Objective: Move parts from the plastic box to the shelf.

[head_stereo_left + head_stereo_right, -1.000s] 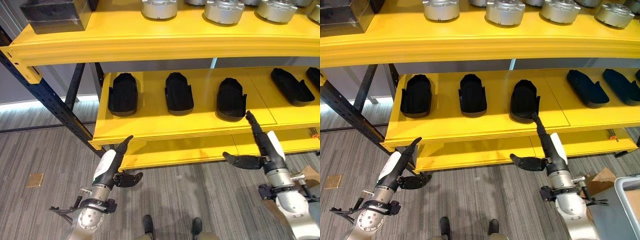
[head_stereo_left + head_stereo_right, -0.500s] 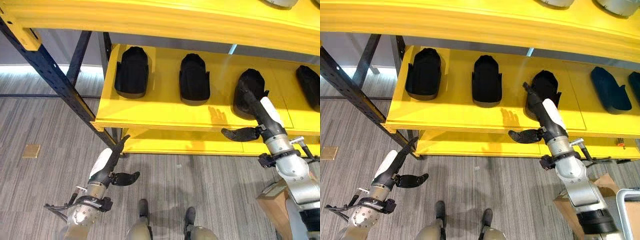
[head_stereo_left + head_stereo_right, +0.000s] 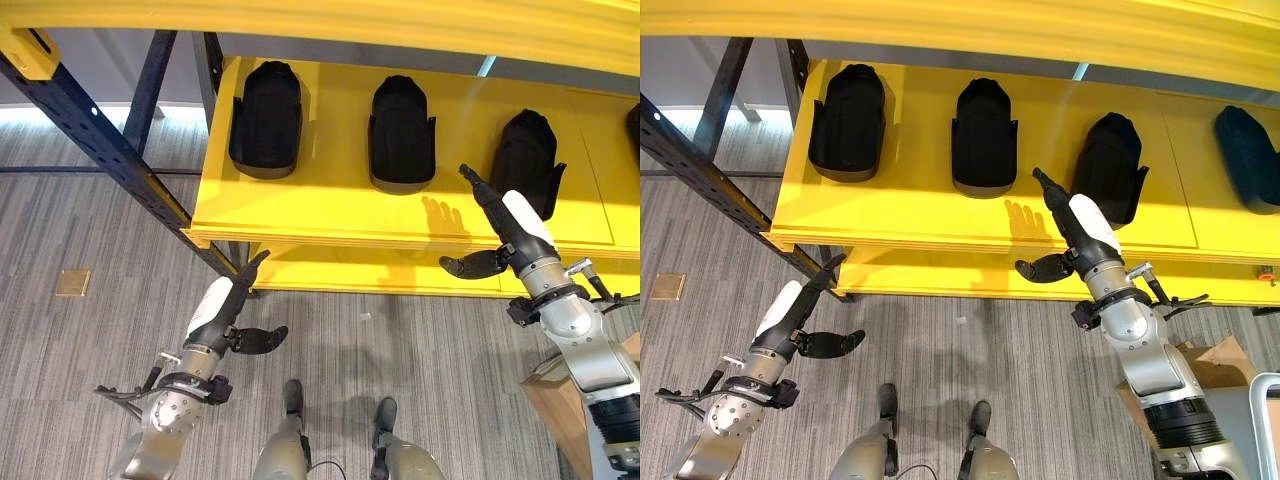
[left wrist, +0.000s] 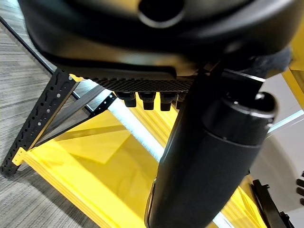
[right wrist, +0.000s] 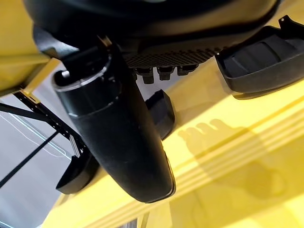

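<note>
Left eye view shows the right hand [image 3: 500,225] at the frame's right, drawn back from the third black part [image 3: 527,155] on the yellow shelf [image 3: 320,205]. Half a second ago its fingertips lay over that part's near end; now they are over the bare shelf top, just left of the part and apart from it. The whole picture has also shifted, so the head has tilted down and the upper level with its silver parts has left the frame. My reading: a part has been set in place and the hand is clearing off, so the next step would be a turn back to the plastic box for another.

The right hand's fingers are straight and together, the thumb spread wide to the left, and it holds nothing; its shadow falls on the shelf beside it. The right wrist view agrees: fingertips in a row, bare yellow past them.

The left hand [image 3: 228,312] hangs at lower left over the grey floor [image 3: 90,220], below the shelf's front edge, fingers straight, thumb out, empty, much as it was before.

Three black parts sit in a row on the shelf across the top of the frame: first part [image 3: 266,120], second part [image 3: 401,132] and the third.
</note>
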